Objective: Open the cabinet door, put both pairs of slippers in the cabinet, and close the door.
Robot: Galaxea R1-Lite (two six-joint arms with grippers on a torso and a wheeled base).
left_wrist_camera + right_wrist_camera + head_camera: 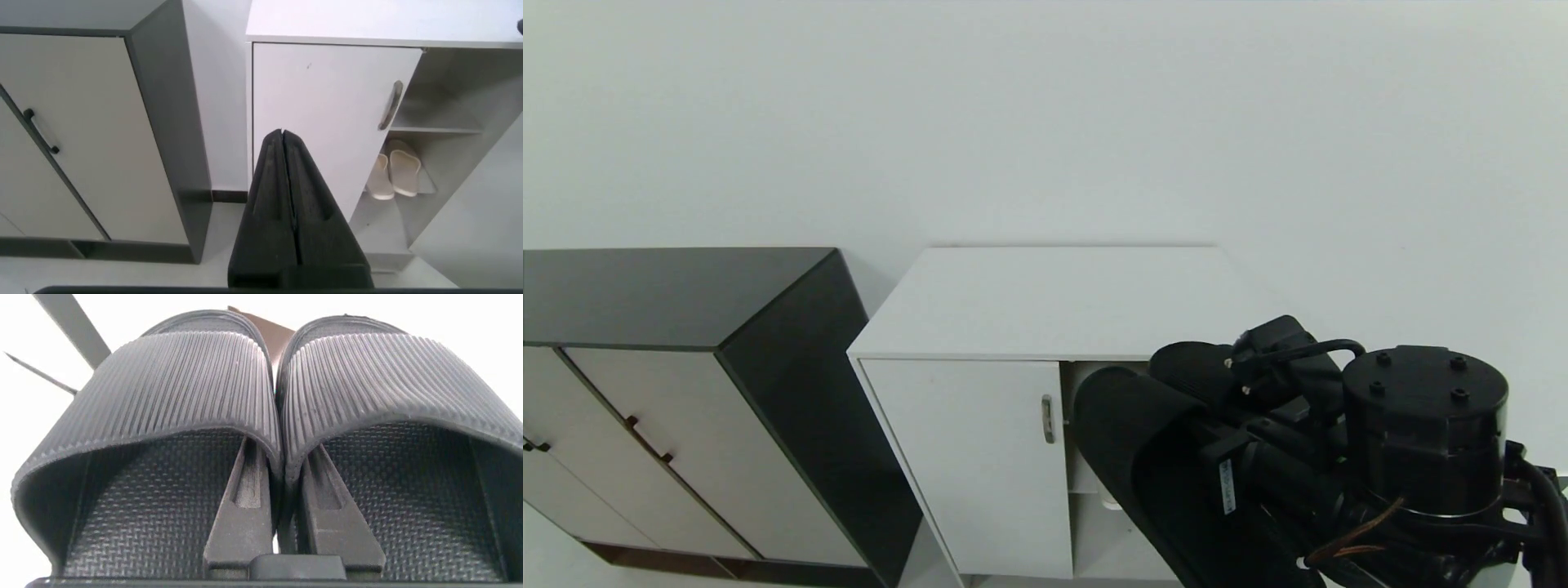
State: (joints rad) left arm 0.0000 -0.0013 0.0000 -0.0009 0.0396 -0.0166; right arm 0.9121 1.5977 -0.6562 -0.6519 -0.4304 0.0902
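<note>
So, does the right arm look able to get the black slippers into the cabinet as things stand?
Probably yes: the right gripper holds the black slippers before the open side of the cabinet, and the shelf above the white slippers looks free.

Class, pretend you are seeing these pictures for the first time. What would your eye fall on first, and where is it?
The black slippers stand out first, pinched together in the right gripper before the white cabinet's open right half. Next come the white slippers, lying on a lower shelf inside that cabinet. The left gripper, shut, hangs before the closed left door.
</note>
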